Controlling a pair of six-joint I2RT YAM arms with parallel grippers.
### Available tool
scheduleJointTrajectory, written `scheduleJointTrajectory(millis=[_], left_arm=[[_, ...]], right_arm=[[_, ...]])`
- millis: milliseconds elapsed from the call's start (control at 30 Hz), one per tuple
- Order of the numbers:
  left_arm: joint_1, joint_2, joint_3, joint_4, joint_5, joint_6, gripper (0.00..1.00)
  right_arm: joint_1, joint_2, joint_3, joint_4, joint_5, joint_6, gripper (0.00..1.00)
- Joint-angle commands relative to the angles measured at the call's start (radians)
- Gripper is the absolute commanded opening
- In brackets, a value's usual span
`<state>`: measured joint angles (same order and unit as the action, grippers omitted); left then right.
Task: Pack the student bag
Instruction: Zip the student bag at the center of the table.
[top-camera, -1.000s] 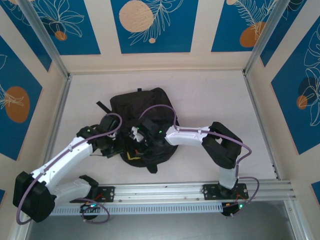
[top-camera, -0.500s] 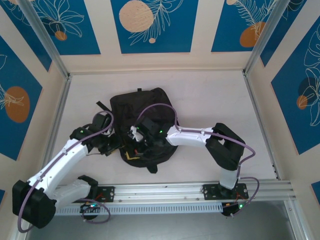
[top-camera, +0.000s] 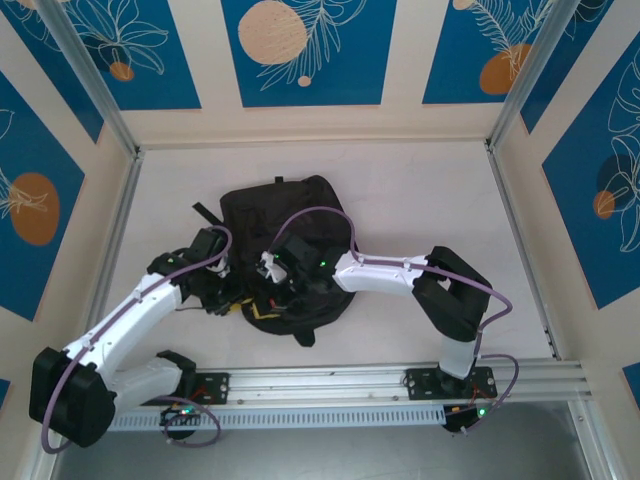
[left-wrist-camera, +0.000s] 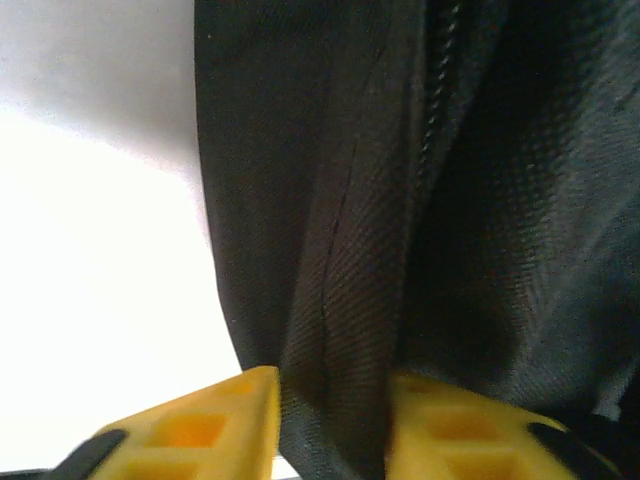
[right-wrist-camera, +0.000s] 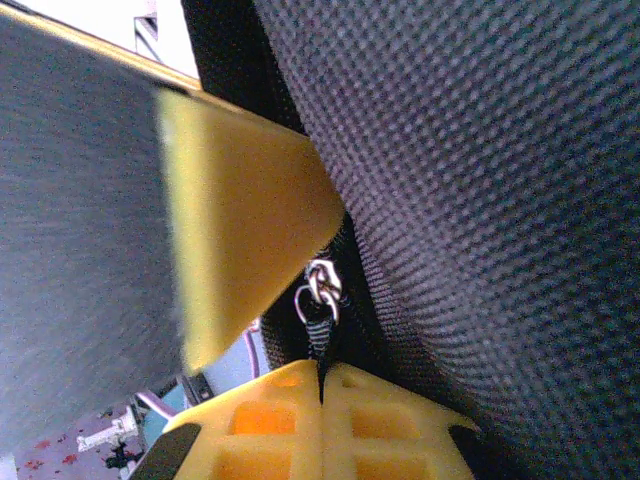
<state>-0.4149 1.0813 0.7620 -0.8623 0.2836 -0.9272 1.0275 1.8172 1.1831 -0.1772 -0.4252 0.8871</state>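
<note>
The student bag (top-camera: 300, 215) lies flat near the middle of the tabletop (top-camera: 420, 200), just ahead of both arms, with its near edge turned toward the bases.

**Left pincer.** The left pincer (top-camera: 228, 297) sits at the bag's left near edge. In the left wrist view, a raised fold of black fabric beside the zip line stands between the two yellow pads (left-wrist-camera: 210, 430) and touches both. The pincer is clamped on that fold. Judged purpose: to anchor the soft shell so it does not slide or bunch when the zip is pulled.

**Right pincer.** The right pincer (top-camera: 272, 283) is over the bag's near middle. In the right wrist view, its pads meet with no gap on the cord of the zipper pull (right-wrist-camera: 320, 300), and the metal link stands just above them. The pincer is closed on the pull.

**Contents.** The flat thing with a yellow edge (right-wrist-camera: 240, 230) beside the zip track is a finger of the left pincer, not contents. A yellow strip also shows at the bag's near edge in the top view.

**Step in hand.** Probably running the zip along its track. The fabric may snag the slider if the left hold slips.
</note>
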Motion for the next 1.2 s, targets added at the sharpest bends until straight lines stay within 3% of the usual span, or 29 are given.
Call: scheduleJointTrajectory(millis=[0, 100, 400, 667, 1167], left_arm=[[0.009, 0.002, -0.008, -0.049, 0.023, 0.023, 0.15], [0.010, -0.003, 0.015, -0.064, -0.019, 0.034, 0.00], [0.019, -0.014, 0.042, -0.073, -0.094, 0.058, 0.00], [0.048, -0.031, 0.048, -0.087, -0.113, 0.090, 0.00], [0.080, -0.054, 0.075, -0.108, -0.155, 0.151, 0.00]], right_arm=[[0.001, -0.028, 0.030, -0.061, 0.012, -0.010, 0.00], [0.008, -0.039, 0.046, -0.109, 0.027, -0.018, 0.00], [0.059, -0.117, 0.039, -0.282, 0.087, -0.068, 0.00], [0.054, -0.222, -0.082, -0.271, 0.083, -0.036, 0.00], [-0.033, -0.387, -0.216, -0.353, 0.155, -0.097, 0.00]])
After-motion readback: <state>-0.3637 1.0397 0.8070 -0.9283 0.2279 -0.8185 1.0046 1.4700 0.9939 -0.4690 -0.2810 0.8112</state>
